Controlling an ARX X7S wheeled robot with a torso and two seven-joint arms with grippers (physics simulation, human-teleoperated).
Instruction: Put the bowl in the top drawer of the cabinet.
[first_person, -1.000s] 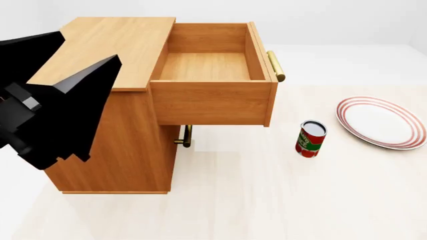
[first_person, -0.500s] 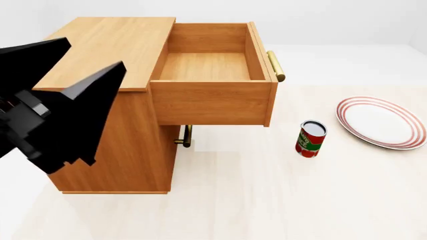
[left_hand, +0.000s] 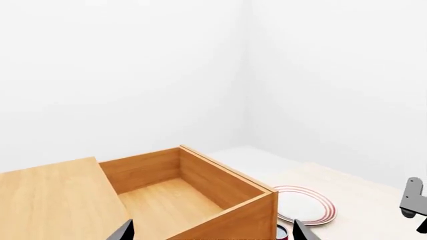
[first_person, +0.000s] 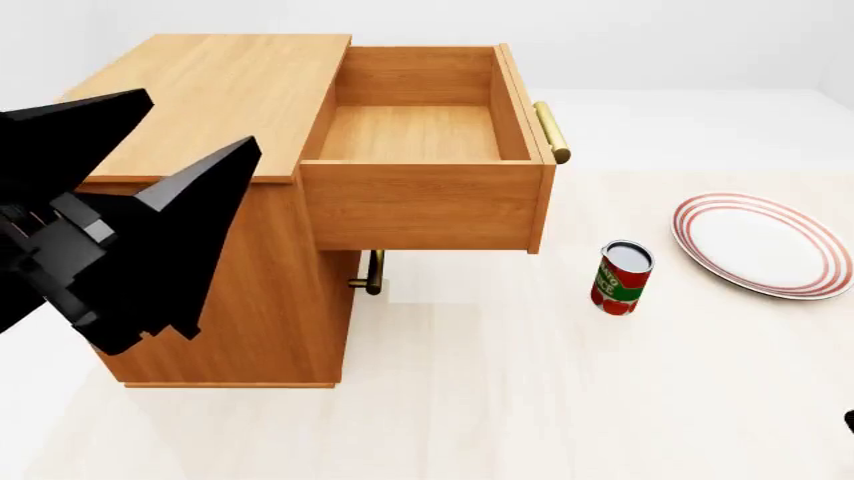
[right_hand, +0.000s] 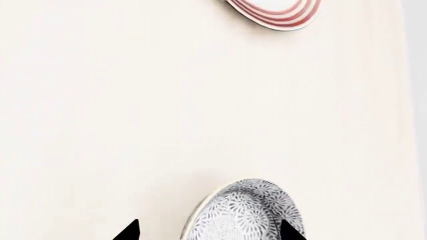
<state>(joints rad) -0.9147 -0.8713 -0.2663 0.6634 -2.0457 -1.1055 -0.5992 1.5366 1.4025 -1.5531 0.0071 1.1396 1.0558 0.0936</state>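
Because the cabinet (first_person: 254, 215) stands with its top drawer (first_person: 424, 135) pulled out and empty to receive it, the bowl (right_hand: 243, 212) waits on the floor between the spread, empty right gripper (right_hand: 208, 231) fingertips, while the left gripper (left_hand: 210, 232) hovers unclenched.

A bare simulated room, no real home or workshop: blank white walls (left_hand: 133, 75) meeting in a corner, a pale cream floor (first_person: 534, 400), and household props only, namely a wooden cabinet (first_person: 227, 120), plate (first_person: 763, 245), bowl and tin can (first_person: 621, 277).
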